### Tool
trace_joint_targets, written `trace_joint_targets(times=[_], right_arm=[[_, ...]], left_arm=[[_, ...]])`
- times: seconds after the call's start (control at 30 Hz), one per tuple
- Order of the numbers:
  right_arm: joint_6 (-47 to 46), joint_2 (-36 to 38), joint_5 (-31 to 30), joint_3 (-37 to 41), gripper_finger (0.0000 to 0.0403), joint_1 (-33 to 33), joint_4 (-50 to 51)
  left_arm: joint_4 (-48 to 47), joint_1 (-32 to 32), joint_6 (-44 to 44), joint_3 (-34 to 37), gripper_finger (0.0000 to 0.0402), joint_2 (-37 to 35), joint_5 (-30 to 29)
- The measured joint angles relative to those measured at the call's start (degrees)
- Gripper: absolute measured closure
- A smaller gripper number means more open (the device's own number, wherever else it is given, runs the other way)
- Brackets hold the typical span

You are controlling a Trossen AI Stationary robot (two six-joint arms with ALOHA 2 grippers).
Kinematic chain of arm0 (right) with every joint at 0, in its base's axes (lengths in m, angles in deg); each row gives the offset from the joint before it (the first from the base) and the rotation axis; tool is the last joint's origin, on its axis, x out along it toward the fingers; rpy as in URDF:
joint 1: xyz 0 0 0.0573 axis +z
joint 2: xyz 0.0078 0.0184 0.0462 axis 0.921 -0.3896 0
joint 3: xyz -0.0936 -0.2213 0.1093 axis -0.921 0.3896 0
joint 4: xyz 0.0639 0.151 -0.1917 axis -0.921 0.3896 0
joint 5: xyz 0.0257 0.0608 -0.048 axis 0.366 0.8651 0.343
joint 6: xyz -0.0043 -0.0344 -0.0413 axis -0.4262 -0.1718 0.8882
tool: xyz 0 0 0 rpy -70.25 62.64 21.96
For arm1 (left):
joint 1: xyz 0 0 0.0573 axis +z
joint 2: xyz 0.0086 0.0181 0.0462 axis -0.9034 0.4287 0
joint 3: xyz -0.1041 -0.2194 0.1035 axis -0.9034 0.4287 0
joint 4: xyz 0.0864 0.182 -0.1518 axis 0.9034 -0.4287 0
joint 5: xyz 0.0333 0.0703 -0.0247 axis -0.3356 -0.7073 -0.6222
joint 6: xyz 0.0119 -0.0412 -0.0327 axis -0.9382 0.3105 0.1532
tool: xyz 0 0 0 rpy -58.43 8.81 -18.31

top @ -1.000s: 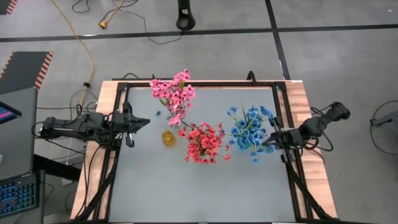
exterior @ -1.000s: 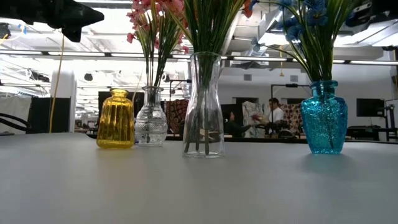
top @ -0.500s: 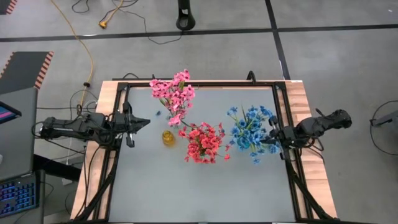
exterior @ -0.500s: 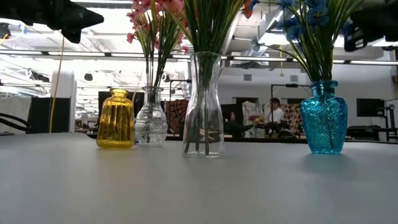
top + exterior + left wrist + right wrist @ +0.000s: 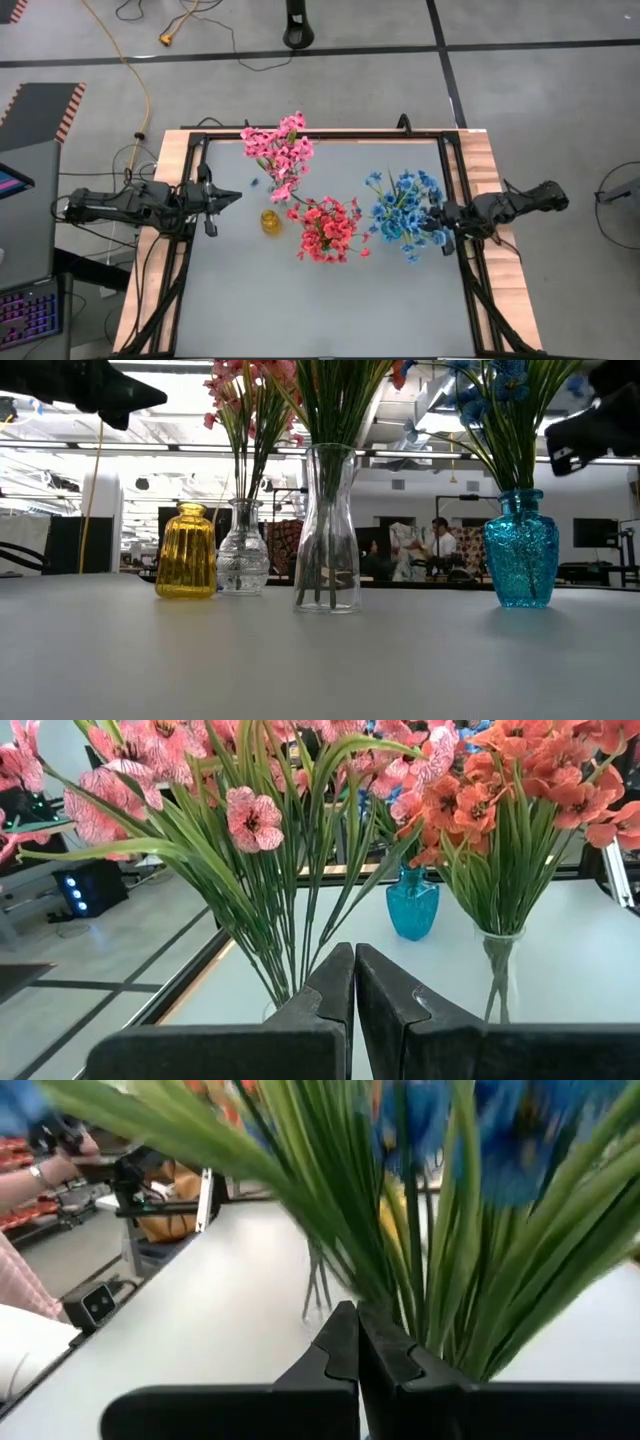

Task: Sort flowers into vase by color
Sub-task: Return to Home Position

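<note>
Pink flowers (image 5: 280,150) stand in a small clear vase (image 5: 243,548). Coral-red flowers (image 5: 330,228) stand in a tall clear vase (image 5: 327,528), and blue flowers (image 5: 405,212) in a blue vase (image 5: 521,548). A yellow vase (image 5: 186,550) holds nothing. My left gripper (image 5: 237,196) hangs shut over the table's left edge, pointing level at the flowers (image 5: 354,952). My right gripper (image 5: 436,220) is shut and empty at the right side of the blue blossoms. Their green stems (image 5: 420,1270) rise just beyond its fingertips (image 5: 357,1312).
The vases stand in a loose row across the table's middle. A black frame (image 5: 455,200) runs along the table's edges. Open grey tabletop (image 5: 320,310) lies on the near side. People show in the room beyond the far edge (image 5: 437,545).
My right gripper has sunk beside the blue flowers, rolled about its own line, and moved slightly toward the table's middle; it has stayed shut.
</note>
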Motion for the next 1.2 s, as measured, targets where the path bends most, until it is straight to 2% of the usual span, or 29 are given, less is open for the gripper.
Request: trace_joint_targets(times=[0.4,0.7,0.87,1.03,1.2], right_arm=[[1.34,-0.01,0.0,6.57,0.038,-0.13,-12.35],[2.26,-0.01,-1.03,7.22,0.038,-0.13,-14.29],[2.38,0.0,-1.35,7.26,0.038,-0.13,-14.44],[2.41,0.0,-2.78,7.26,0.038,-0.13,-14.5],[2.38,0.0,-2.88,7.28,0.038,-0.13,-14.26]], left_arm=[[0.36,-0.02,1.33,1.87,0.04,-0.04,-0.52],[14.14,-0.02,-2.06,11.42,0.04,-1.04,-0.59],[16.89,-0.02,-2.67,15.24,0.04,-4.58,-0.6],[15.41,-0.02,-4.37,17.14,0.04,-11.75,-1.53],[14.08,-0.02,-5.58,17.08,0.04,-11.89,-1.98]])
